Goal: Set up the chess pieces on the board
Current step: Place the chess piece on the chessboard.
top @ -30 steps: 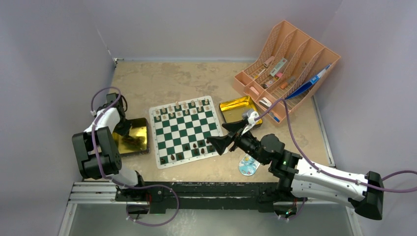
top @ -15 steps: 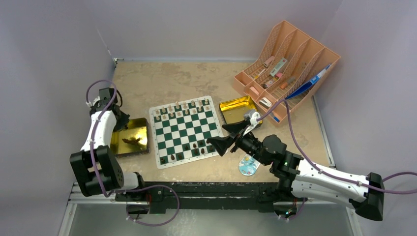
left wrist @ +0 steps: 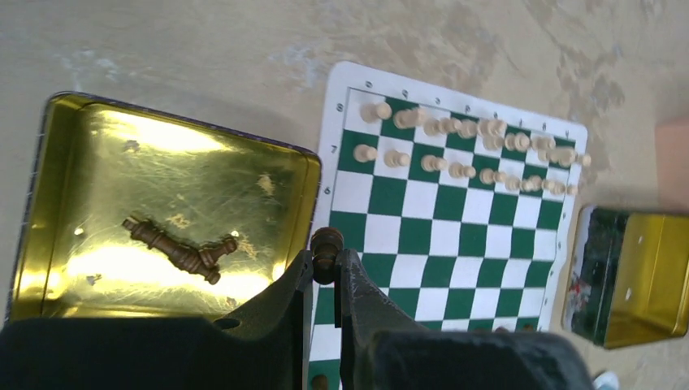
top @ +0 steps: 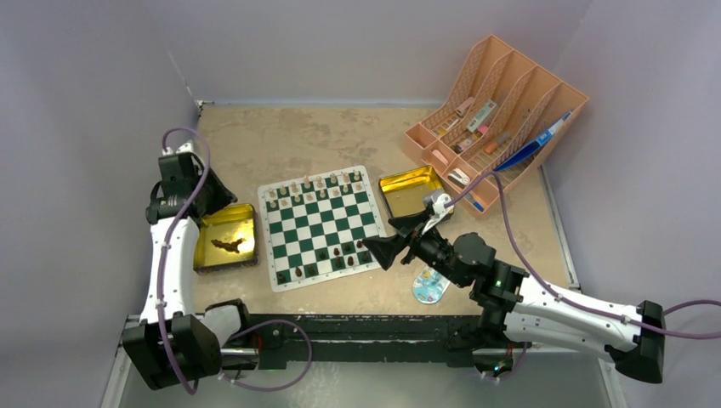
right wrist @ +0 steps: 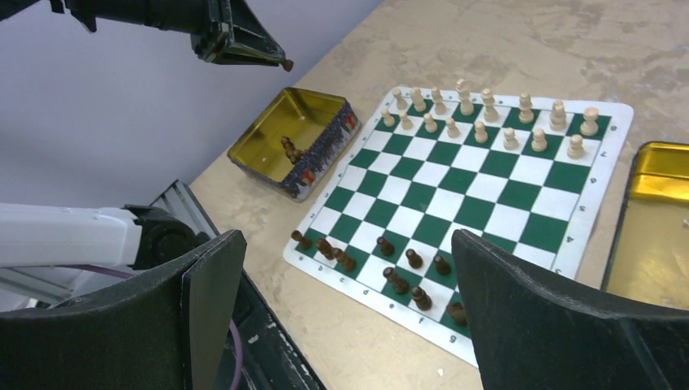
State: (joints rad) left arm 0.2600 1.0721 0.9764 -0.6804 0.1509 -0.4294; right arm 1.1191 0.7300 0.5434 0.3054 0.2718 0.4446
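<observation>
While a dark brown chess figurine (left wrist: 327, 242) is clamped in the left gripper (left wrist: 327, 264) at the green-checked board's (top: 321, 223) 9 o'clock, placement on its 6 o'clock rows is due, the right gripper (right wrist: 348, 244) spread empty.

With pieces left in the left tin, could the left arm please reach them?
Likely not yet: the lying pieces sit uncovered in the tin, but the left pincer is shut on a dark piece.
</observation>
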